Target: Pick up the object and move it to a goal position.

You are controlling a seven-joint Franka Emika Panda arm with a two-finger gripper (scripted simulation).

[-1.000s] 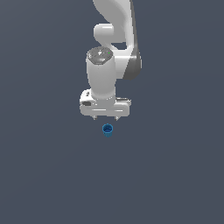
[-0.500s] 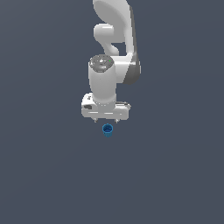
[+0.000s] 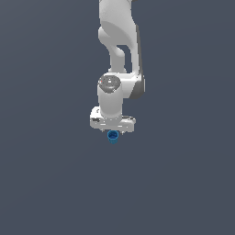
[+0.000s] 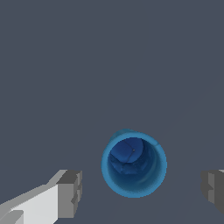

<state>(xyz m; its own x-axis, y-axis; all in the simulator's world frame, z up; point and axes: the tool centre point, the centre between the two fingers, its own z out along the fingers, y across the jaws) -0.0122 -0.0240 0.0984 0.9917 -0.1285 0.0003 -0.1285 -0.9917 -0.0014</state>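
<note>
- Wrist view shows the blue ribbed cup (image 4: 134, 164) upright on the grey floor (image 4: 109, 65), mouth up, between the two fingertips (image 4: 70, 192), touching neither.
- Compared with a second ago, the gripper (image 3: 113, 131) has come lower over the cup (image 3: 113, 136), probably the final approach before closing.
- Jaws stand wide, holding nothing, with a gap on each side.
- Floor around is bare; no edges in sight.
</note>
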